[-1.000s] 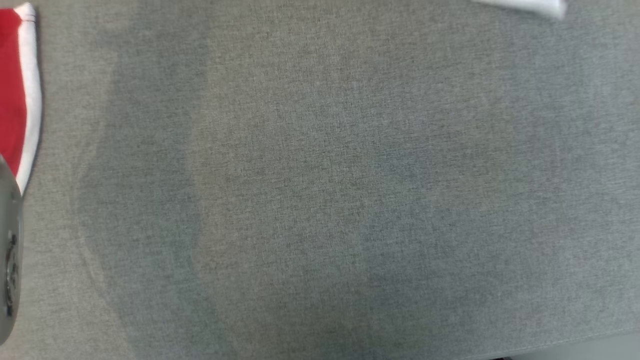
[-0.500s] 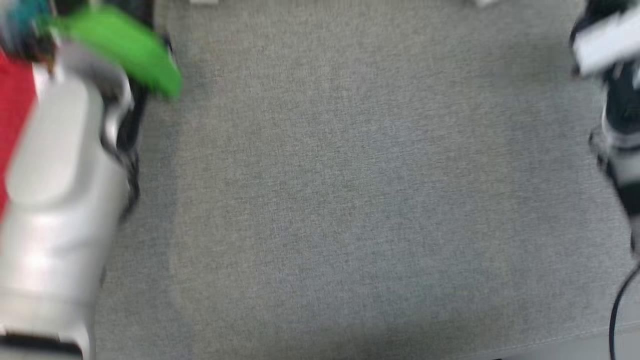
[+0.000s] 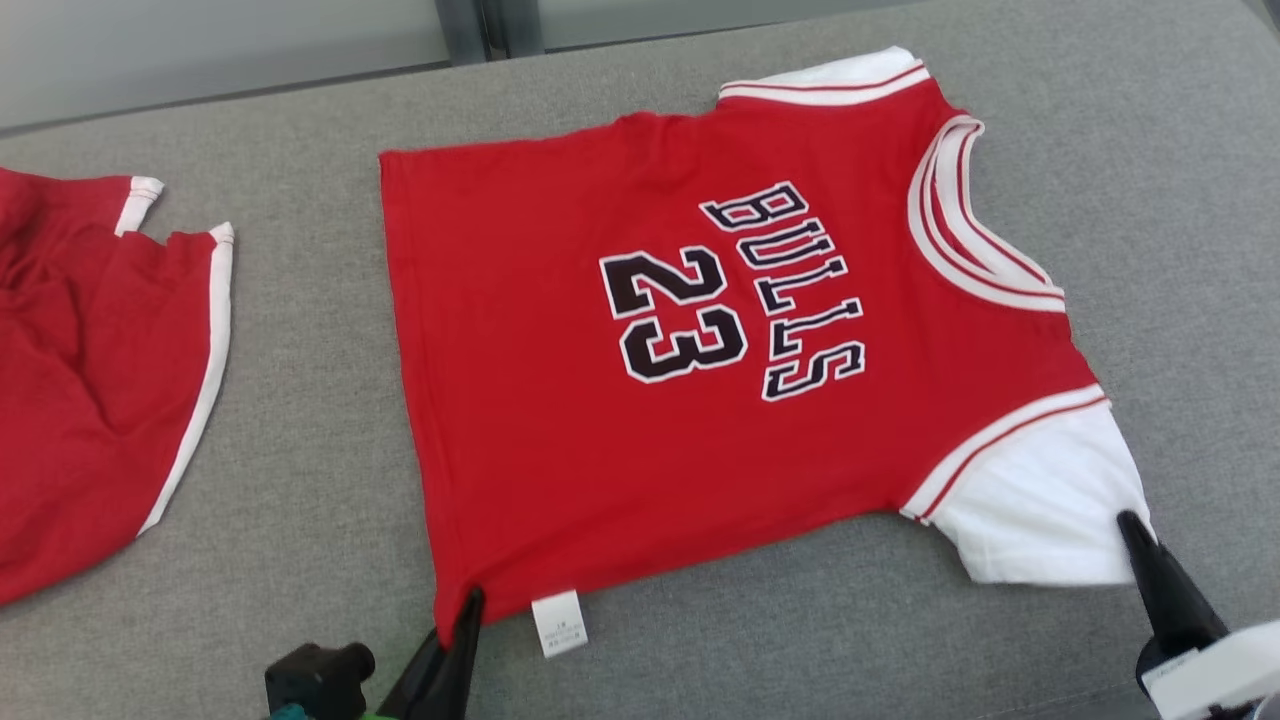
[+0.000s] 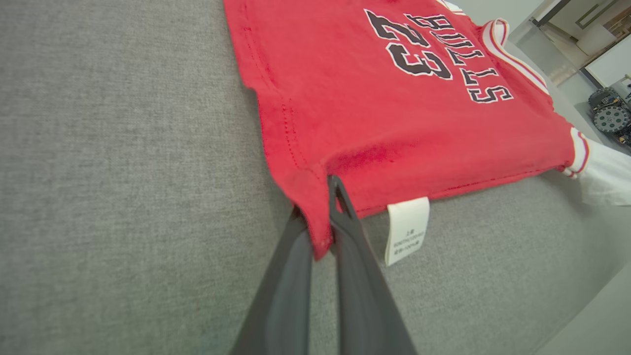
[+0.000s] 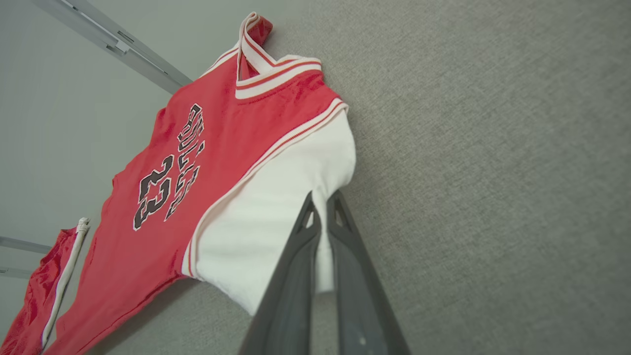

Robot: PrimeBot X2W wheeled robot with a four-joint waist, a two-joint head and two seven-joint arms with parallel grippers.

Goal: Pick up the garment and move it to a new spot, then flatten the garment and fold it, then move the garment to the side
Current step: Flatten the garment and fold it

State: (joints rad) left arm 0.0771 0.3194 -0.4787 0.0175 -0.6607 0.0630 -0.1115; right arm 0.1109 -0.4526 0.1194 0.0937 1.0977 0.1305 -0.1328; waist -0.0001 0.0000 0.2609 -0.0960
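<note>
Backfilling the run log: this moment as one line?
left gripper: shut on hem corner of red Bulls 23 jersey | right gripper: shut on its white sleeve | jersey: flat on grey fabric surface

The place looks like a robotics lab or test room rather than a home. The work surface is a broad bench covered in plain grey woven fabric. Far off to the right of the left gripper, past the bench edge, stands a dark machine with toothed wheels. Ahead of the right gripper and to its left, beyond the bench, bare pale wall panels are crossed by metal rails, like office partitioning
</note>
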